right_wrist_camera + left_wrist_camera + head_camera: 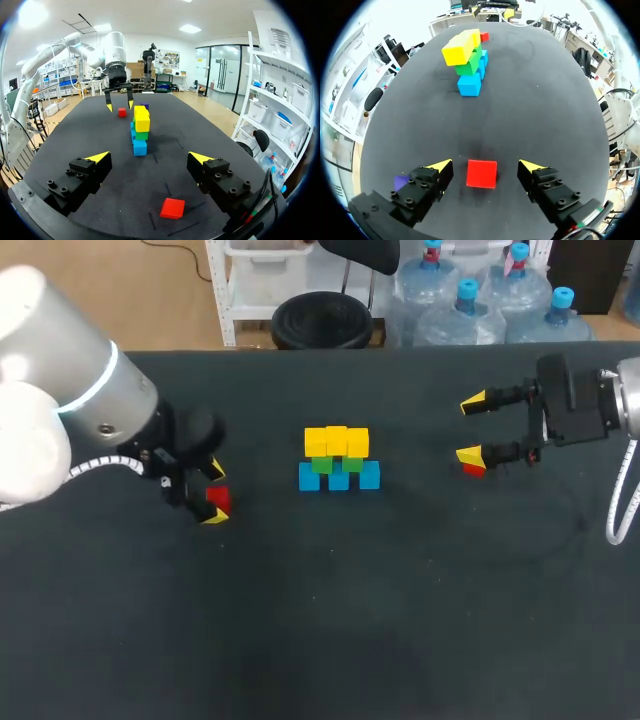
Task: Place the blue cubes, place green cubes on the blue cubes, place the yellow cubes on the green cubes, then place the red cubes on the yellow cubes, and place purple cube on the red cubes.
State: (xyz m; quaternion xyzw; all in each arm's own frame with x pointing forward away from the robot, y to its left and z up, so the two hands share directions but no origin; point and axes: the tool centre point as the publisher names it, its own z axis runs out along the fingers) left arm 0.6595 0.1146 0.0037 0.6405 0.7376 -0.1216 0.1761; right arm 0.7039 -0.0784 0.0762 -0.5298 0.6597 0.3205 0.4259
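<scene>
At the middle of the worktop (400, 620) stand the blue cubes (339, 477), with green cubes (337, 463) on them and yellow cubes (337, 441) on top. Left of the stack, the left claw (486, 165) is spread wide around a red cube (481, 173) that touches neither finger, and a purple cube (400, 182) lies just beside it. Well to the right, the right claw (149, 157) is likewise spread wide, with a second red cube (172, 208) untouched on the worktop beneath it.

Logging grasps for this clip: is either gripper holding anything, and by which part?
Nothing is held. The left gripper is open, a red cube between its fingers untouched; the right gripper is open and empty.
</scene>
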